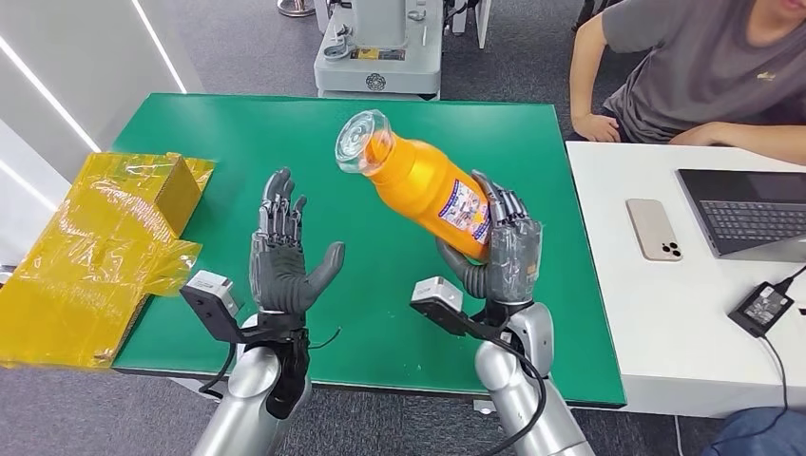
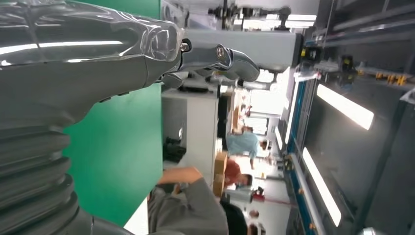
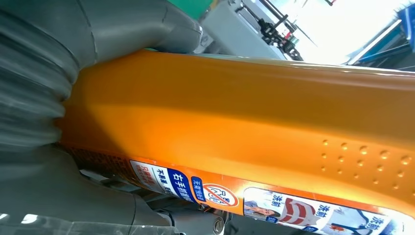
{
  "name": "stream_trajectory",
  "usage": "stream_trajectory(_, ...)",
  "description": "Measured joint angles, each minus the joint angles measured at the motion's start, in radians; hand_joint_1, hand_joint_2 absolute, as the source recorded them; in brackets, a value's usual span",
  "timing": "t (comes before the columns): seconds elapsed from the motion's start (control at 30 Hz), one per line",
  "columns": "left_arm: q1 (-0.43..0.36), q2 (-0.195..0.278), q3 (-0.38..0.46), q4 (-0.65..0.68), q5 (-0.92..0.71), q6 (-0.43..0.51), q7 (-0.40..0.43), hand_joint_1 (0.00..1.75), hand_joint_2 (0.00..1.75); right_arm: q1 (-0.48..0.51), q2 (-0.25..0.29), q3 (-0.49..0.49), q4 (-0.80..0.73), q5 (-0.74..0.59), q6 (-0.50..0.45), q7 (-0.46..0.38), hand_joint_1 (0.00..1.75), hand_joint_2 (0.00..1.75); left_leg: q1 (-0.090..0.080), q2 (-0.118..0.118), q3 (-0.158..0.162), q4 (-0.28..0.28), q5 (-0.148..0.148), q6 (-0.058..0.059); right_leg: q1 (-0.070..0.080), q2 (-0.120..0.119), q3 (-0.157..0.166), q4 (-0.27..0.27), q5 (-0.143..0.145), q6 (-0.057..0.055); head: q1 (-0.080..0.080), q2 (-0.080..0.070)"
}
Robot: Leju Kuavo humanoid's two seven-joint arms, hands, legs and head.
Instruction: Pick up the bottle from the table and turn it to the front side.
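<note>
An orange bottle (image 1: 423,185) with a clear cap and a printed label is lifted off the green table (image 1: 238,133), tilted with its cap toward the far left. My right hand (image 1: 504,249) grips its lower part, fingers wrapped round the label side. Up close, the right wrist view has the orange bottle (image 3: 244,117) lying across my right hand (image 3: 44,88), label strip along one edge. My left hand (image 1: 283,256) is raised over the table to the left of the bottle, palm toward it, fingers spread and holding nothing. The left hand (image 2: 73,73) appears large in its own wrist view.
A yellow plastic-wrapped box (image 1: 105,247) lies at the table's left edge. To the right stands a white desk (image 1: 618,313) with a phone (image 1: 654,229), a laptop (image 1: 751,211) and a charger (image 1: 763,306). A person (image 1: 694,76) sits behind it. A machine base (image 1: 380,52) stands beyond the table.
</note>
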Motion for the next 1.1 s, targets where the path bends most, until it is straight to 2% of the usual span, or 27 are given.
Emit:
stream_trajectory(0.2,-0.005,-0.004,-0.026,0.002,0.03,-0.206,0.03,0.0,1.75,-0.01,-0.032,0.103,0.023,-0.045,0.021,0.102,1.75,1.75,0.0,0.0,0.0,0.0,0.0,0.0,0.0,0.0,0.0,0.0,0.0,0.0,0.0,0.0)
stream_trajectory(0.3,-0.014,-0.005,-0.042,0.003,0.028,-0.261,0.033,0.0,1.75,-0.012,-0.052,0.149,0.028,-0.049,0.064,0.127,1.75,1.75,0.0,0.0,0.0,0.0,0.0,0.0,0.0,0.0,0.0,0.0,0.0,0.0,0.0,0.0)
stream_trajectory(0.63,-0.054,-0.006,-0.051,0.03,0.003,-0.275,0.038,0.0,1.75,-0.058,-0.078,0.239,0.059,-0.033,0.244,0.166,1.75,1.75,0.0,0.0,0.0,0.0,0.0,0.0,0.0,0.0,0.0,0.0,0.0,0.0,0.0,0.0)
stream_trajectory(1.1,-0.07,-0.005,-0.031,0.067,-0.009,-0.281,0.014,0.0,1.75,-0.086,-0.086,0.262,0.097,-0.024,0.302,0.142,1.75,1.75,0.0,0.0,0.0,0.0,0.0,0.0,0.0,0.0,0.0,0.0,0.0,0.0,0.0,0.0)
